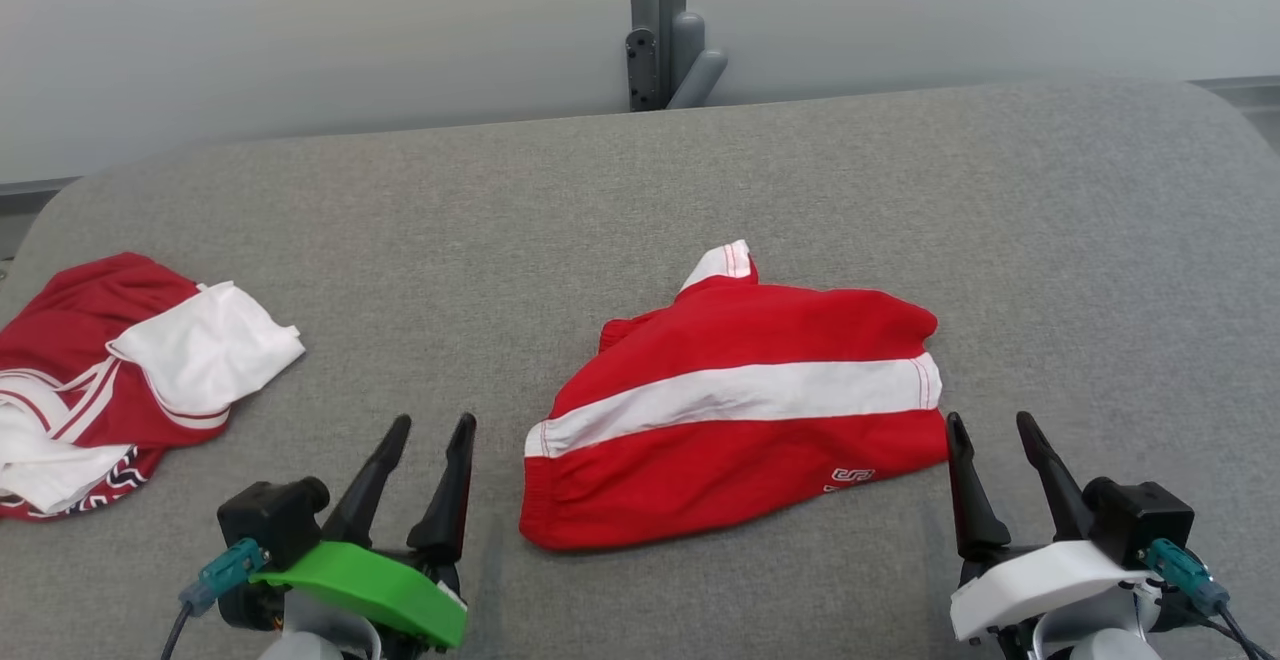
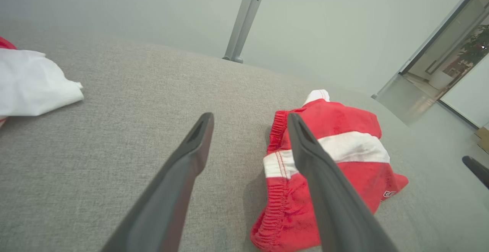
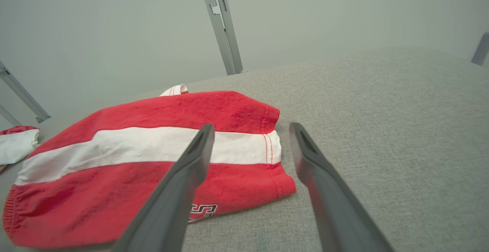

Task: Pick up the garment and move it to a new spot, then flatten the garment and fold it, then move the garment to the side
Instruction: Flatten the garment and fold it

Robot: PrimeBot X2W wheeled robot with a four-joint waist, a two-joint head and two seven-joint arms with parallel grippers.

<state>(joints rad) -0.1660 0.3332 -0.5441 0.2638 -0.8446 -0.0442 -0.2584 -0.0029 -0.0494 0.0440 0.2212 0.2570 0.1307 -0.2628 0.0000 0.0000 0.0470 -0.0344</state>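
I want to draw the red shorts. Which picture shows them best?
The head view: the red shorts show whole, nothing in front. Both wrist views show them closer, but a dark finger crosses them.

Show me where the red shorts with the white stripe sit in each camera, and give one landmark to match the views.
Head view: the red shorts lie at centre, just below the middle.
Left wrist view: the shorts are right of centre, in the lower half.
Right wrist view: the shorts fill the left and centre, in the lower half.
Shared landmark: the grey metal post behind them, near top centre.
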